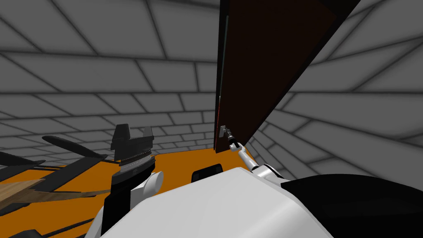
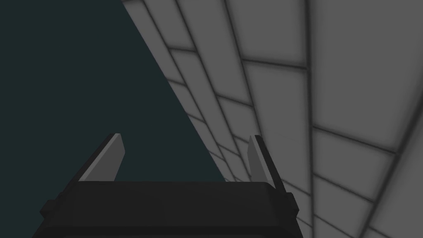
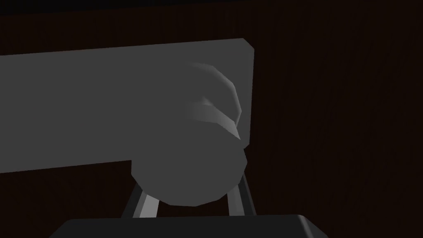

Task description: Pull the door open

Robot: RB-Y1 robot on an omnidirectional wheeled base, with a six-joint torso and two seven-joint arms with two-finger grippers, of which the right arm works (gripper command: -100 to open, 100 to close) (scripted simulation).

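Dark brown door point(image 1: 268, 62), right hand point(image 3: 191, 202) clasping grey knob point(image 3: 190, 173) near edge

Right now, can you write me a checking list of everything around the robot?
Surface: orange floor.
Job's things: dark brown door; grey knob on a grey plate.
Clutter: black shapes and a wooden board at the robot's left; cannot tell what they are.
Grippers: right gripper shut on the knob, fingers pressing its sides; left gripper open, raised at the robot's left front.
Cables: nothing seen.
Surroundings: grey tiled walls.
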